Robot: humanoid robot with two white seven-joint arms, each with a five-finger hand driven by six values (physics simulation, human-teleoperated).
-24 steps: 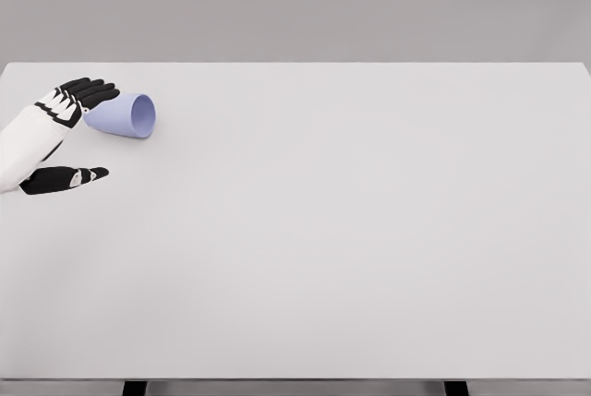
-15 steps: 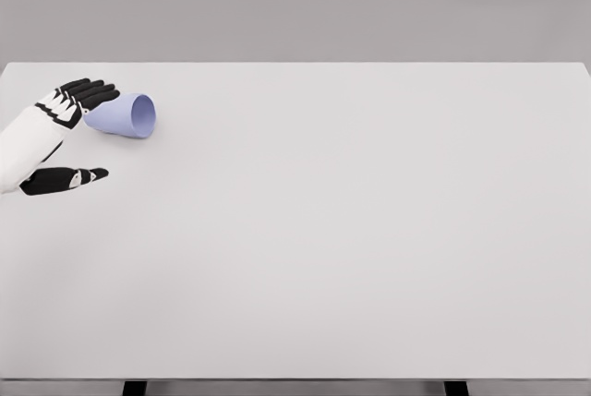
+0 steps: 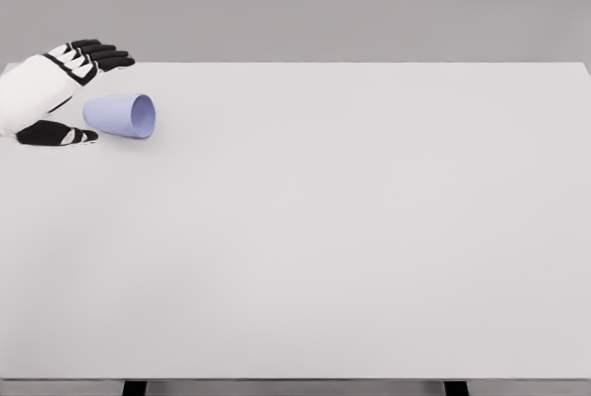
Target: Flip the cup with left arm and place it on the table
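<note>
Unmoved, the single lavender cup (image 3: 122, 114) lies on its side near the far-left corner of the white table (image 3: 351, 230), while the left hand (image 3: 55, 91) has risen beside its base, fingers spread, gripping nothing.

The cup (image 3: 121, 115) is laid on its side at the far left of the table (image 3: 369, 230), mouth turned rightward. The left hand (image 3: 57, 91) is placed just left of it, fingers behind, thumb in front.
</note>
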